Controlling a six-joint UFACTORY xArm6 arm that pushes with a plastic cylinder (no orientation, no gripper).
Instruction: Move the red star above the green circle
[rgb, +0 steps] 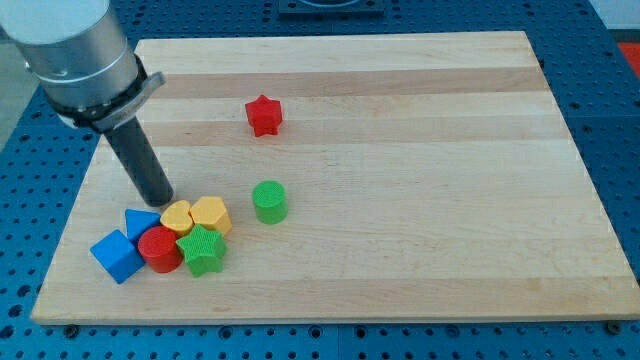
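The red star (264, 115) lies on the wooden board (400, 150) in the upper middle-left. The green circle (269, 201) stands below it, almost straight down the view. My tip (160, 201) rests on the board at the left, well left of the green circle and lower-left of the red star. It stands just above the cluster of blocks, close to the yellow one (177, 215), touching neither task block.
A cluster sits at the lower left: a blue cube (117, 255), a blue triangle (141, 222), a red cylinder (159, 249), a green star (203, 249), and two yellow blocks, the second (211, 214) a hexagon. The board's left edge is near.
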